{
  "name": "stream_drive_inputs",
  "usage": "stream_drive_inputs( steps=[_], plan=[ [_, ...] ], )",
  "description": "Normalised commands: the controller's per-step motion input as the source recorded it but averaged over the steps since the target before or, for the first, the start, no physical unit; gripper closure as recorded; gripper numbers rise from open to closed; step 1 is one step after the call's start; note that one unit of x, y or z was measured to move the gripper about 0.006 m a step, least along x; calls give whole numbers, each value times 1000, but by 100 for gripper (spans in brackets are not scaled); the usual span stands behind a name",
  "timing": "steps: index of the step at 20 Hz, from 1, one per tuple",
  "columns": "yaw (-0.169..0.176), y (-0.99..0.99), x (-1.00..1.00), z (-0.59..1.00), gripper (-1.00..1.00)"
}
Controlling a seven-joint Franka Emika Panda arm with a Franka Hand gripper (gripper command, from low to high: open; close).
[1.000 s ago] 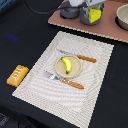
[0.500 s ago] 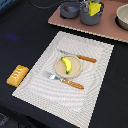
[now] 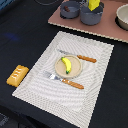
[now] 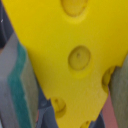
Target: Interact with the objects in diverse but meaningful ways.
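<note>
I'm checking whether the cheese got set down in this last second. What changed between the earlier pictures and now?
Little changed. The yellow cheese wedge sits slightly higher at the exterior view's top edge, above the grey pot, and it fills the wrist view close up; the grey gripper fingers show at both sides, so it is still held. The banana on the plate, the fork, the knife and the bread slab stayed put.

Exterior view evenly lit, soft, low resolution, faint shadows beside the plate [image 3: 68, 66], dark counter [image 3: 20, 30] matte, wrist view heavily blurred, cheese [image 4: 75, 55] fills frame, out of focus
</note>
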Motion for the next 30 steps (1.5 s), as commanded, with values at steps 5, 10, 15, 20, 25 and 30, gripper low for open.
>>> stream_drive_inputs(
  steps=[5,10,15,20,25,30],
  plan=[
    [-1,543,-10,0,100],
    [-1,493,35,0,100],
    [-5,344,162,-21,100],
    [-30,127,263,-14,100],
    [-37,54,297,-9,100],
    [-37,65,264,-27,100]
  ],
)
